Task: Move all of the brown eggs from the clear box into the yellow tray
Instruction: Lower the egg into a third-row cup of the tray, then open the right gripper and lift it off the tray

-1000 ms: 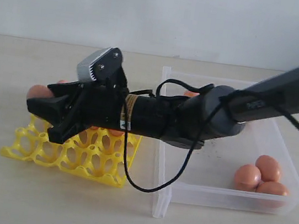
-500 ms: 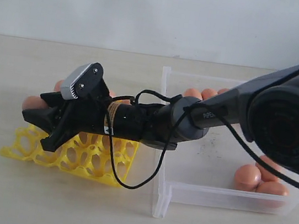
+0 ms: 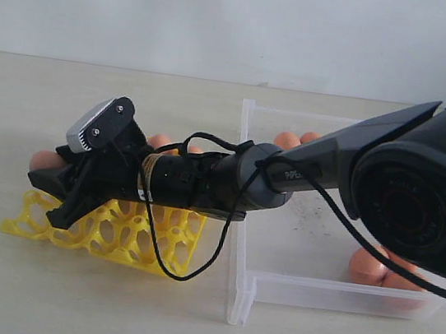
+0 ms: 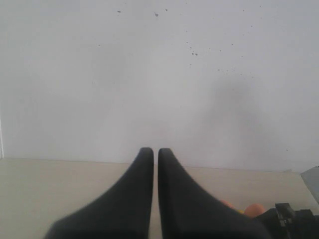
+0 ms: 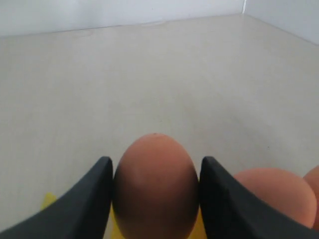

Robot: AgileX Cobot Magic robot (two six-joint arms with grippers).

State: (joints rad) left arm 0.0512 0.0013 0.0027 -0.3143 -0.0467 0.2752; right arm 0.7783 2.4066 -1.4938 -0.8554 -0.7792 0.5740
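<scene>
R claw (image 3: 46,174) reaches across from the right side of the scene to the left end of the yellow tray (image 3: 117,239). It is clamped snug on one brown egg (image 5: 154,186) — its fingers (image 5: 87,199) press both sides of the shell, and the egg's tip pokes out past them. In the exterior view that egg sits low over the tray's far-left corner; can't tell if it touches a cup. Tray eggs (image 3: 160,140) show just behind the arm on the far side, and a neighbour egg (image 5: 276,196) lies just beside the held one in the R wrist view. The tray rests on the bench (image 3: 63,302), just left of the clear box (image 3: 240,290). The box holds eggs at two spots — far-wall eggs (image 3: 292,139) and near-right eggs (image 3: 365,266), both partly hidden by the arm. L claw (image 4: 155,152): pinched together w/ only a hairline slit, nothing between, pointing at a pale wall (image 4: 159,74).
</scene>
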